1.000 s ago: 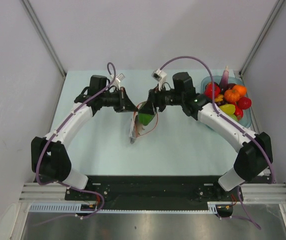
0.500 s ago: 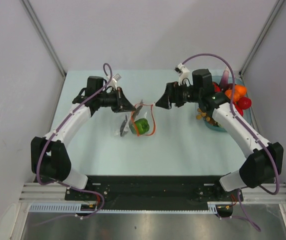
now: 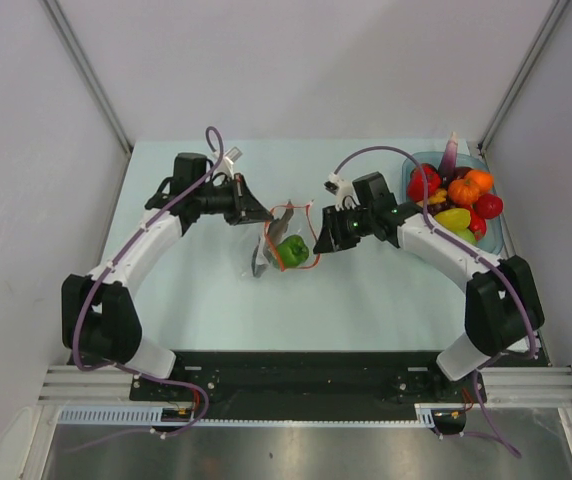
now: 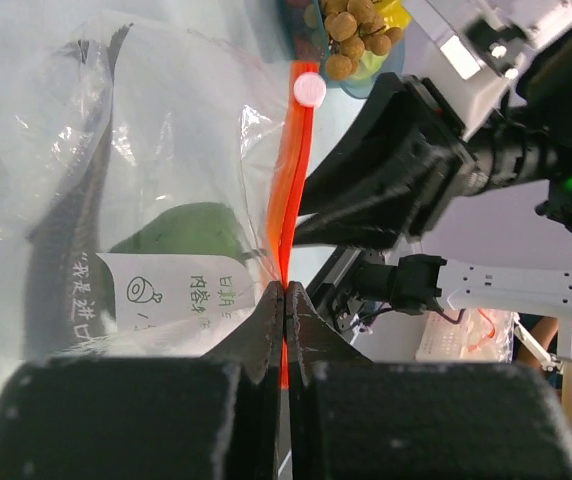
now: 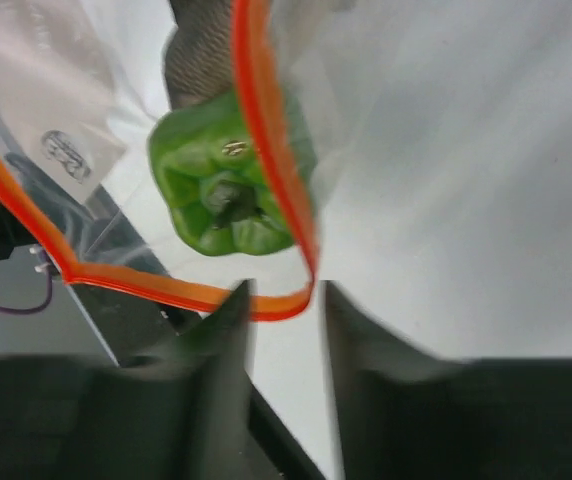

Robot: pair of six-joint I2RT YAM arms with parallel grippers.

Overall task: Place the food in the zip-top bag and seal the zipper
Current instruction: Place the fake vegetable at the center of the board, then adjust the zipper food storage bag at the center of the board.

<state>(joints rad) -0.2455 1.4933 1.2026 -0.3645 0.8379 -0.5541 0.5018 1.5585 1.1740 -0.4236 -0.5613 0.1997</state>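
Orange-red zipper (image 4: 291, 180) tight between closed left fingers (image 4: 256, 330), right fingers (image 5: 216, 345) apart at its looped far edge

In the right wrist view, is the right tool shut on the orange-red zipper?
No, the right tool is open, and the zipper only loops through its gap without being pinched.

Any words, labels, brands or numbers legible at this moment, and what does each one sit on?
On the zip-top bag, a white label: a few printed characters beside a small pictogram, seen reversed through the plastic; too unclear to quote.
Same label in the right wrist view: only a round mark, blurred.
No other text can be read.
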